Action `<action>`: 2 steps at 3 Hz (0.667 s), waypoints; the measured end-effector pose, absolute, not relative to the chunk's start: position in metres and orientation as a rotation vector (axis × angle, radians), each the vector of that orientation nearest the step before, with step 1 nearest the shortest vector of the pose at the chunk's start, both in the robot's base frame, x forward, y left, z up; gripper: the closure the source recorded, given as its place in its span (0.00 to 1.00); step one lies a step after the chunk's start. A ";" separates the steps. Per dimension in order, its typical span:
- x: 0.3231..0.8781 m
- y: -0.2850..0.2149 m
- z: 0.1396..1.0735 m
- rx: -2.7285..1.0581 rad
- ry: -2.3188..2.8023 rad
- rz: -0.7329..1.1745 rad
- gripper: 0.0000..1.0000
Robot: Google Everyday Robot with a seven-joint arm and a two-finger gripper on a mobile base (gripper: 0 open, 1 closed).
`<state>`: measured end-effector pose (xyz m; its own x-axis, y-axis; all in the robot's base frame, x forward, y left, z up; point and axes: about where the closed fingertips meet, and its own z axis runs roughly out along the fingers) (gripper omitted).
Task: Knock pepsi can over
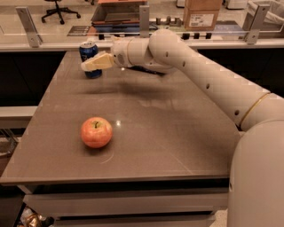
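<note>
The pepsi can point(88, 52) is blue with a silver top and stands upright near the far left corner of the grey table point(168, 128). My gripper point(85, 66) reaches in from the right on the white arm. Its cream fingers point(98, 62) lie across the front of the can, touching or just in front of its lower half. The bottom of the can shows below the fingers.
A red apple point(96, 132) sits on the table nearer the front left. A dark flat object point(146, 69) lies behind the arm's wrist. Beyond the table runs a railing point(31, 31) with a cardboard box point(202, 14) and an office chair point(60, 9) behind.
</note>
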<state>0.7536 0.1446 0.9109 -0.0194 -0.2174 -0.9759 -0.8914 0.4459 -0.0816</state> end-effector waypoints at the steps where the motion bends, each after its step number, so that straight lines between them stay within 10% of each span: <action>1: 0.758 0.159 0.903 -1.000 1.507 0.762 0.00; 2: 0.763 0.168 0.898 -0.984 1.491 0.793 0.09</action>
<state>0.7632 0.1683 0.8982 -0.0264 -0.1517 -0.9881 -0.9042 0.4251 -0.0411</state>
